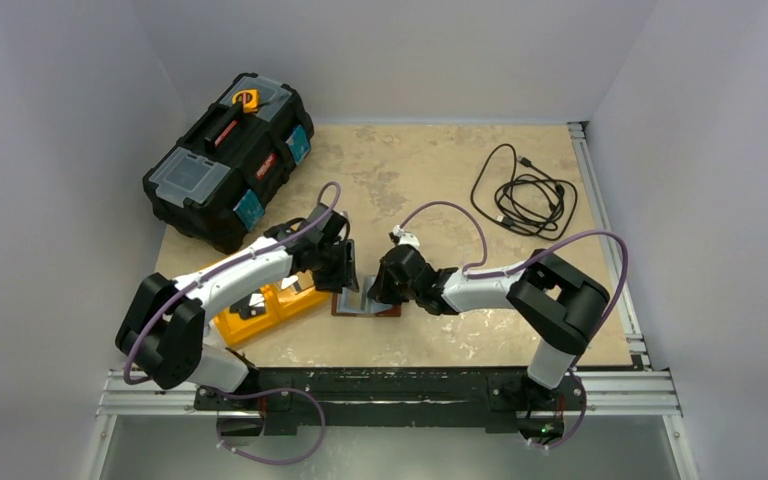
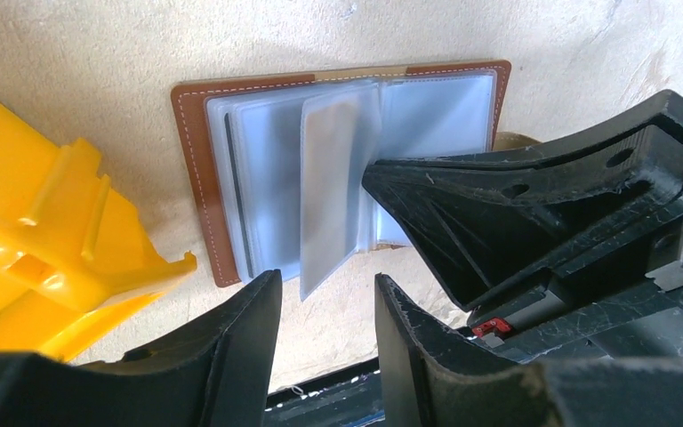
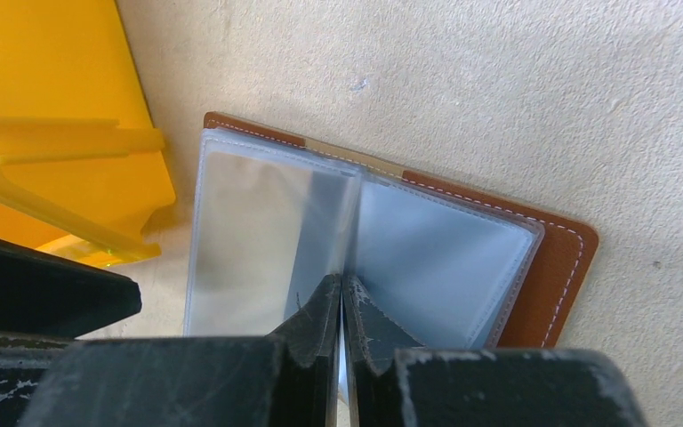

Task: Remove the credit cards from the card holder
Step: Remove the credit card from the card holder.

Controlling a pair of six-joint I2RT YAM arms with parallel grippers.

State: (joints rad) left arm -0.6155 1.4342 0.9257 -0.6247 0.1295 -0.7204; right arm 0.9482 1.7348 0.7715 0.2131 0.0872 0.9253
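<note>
The card holder (image 1: 365,304) lies open on the table, brown leather border around clear grey-blue plastic sleeves (image 2: 267,169). One sleeve (image 2: 338,187) stands up from its middle. My right gripper (image 3: 342,286) is shut at the foot of that upright sleeve; it also shows in the left wrist view (image 2: 516,196). My left gripper (image 2: 325,280) is open and empty, over the holder's left part, with the upright sleeve's lower corner above the gap between its fingers. I cannot make out any credit card in the sleeves. The holder's brown cover (image 3: 556,267) lies flat.
An orange tray (image 1: 260,308) sits just left of the holder, close to my left gripper (image 1: 345,268); it also shows in the left wrist view (image 2: 44,240). A black toolbox (image 1: 230,160) stands at the back left. A coiled black cable (image 1: 525,195) lies at the back right.
</note>
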